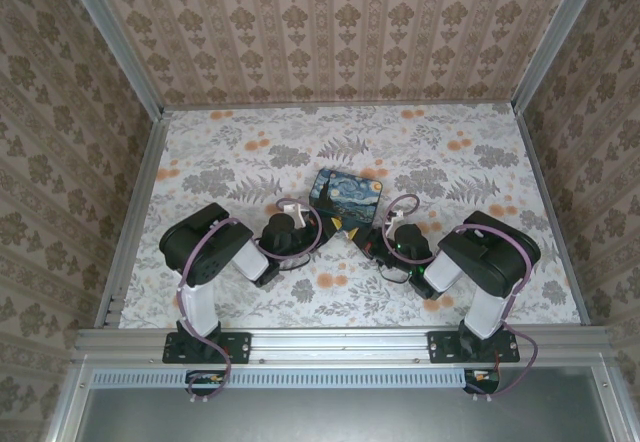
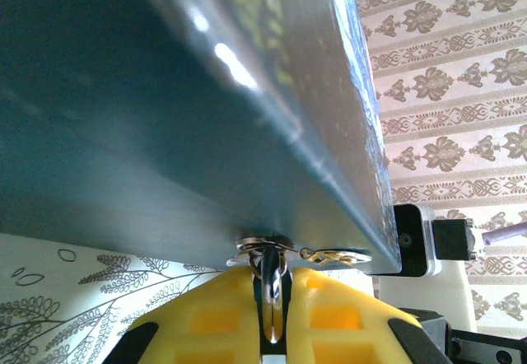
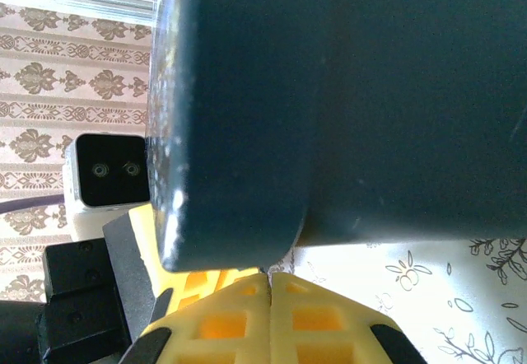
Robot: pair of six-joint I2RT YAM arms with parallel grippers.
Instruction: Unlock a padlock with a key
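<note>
Left wrist shows your left gripper [image 2: 272, 273] nipping what seems the padlock [image 2: 270, 298], right gripper [image 3: 268, 278] closed; twisting could slip it.

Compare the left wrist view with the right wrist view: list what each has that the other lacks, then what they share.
Left wrist: the left gripper pinches a small dark, brassy piece, apparently the padlock, under a silvery latch on the box; yellow print on the lid. Right wrist: the right gripper, shut with nothing visible between its fingers, below the box's rounded corner. Both: the dark blue box close above, floral floor, patterned wall, the opposite arm's white camera.
</note>
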